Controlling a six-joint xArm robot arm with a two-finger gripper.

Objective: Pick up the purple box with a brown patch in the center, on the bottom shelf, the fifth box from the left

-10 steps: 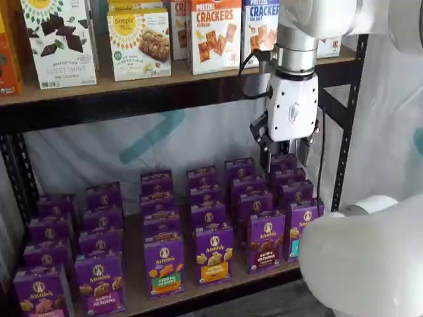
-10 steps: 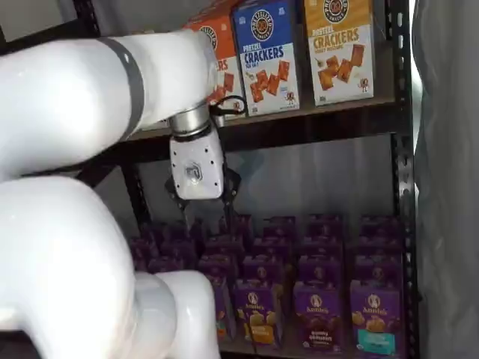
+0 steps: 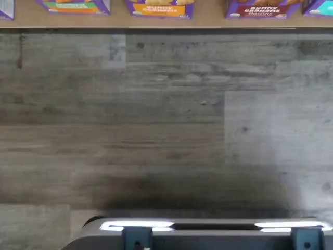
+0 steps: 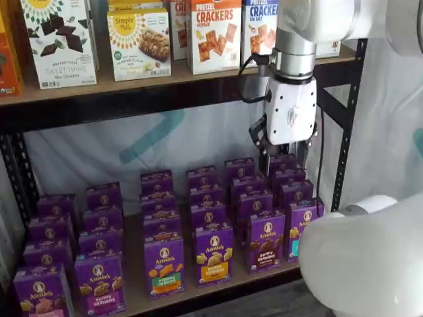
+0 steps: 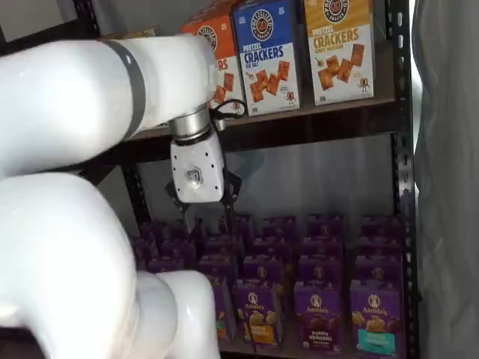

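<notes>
The purple box with brown bunny cookies stands at the front of the bottom shelf, second from the right in the front row. It also shows in a shelf view and, by its lower edge only, in the wrist view. My gripper hangs above the rear boxes of the right-hand rows, well above and behind the purple box. A gap shows between its two black fingers, and they hold nothing. It also shows in a shelf view.
Similar purple Annie's cartons fill the shelf in rows, among them an orange-cracker box and a yellow-patch box. Cracker boxes stand on the upper board. A black rack post is at the right. My white arm link fills the foreground.
The gripper has sunk slightly toward the boxes. The boxes have not moved.
</notes>
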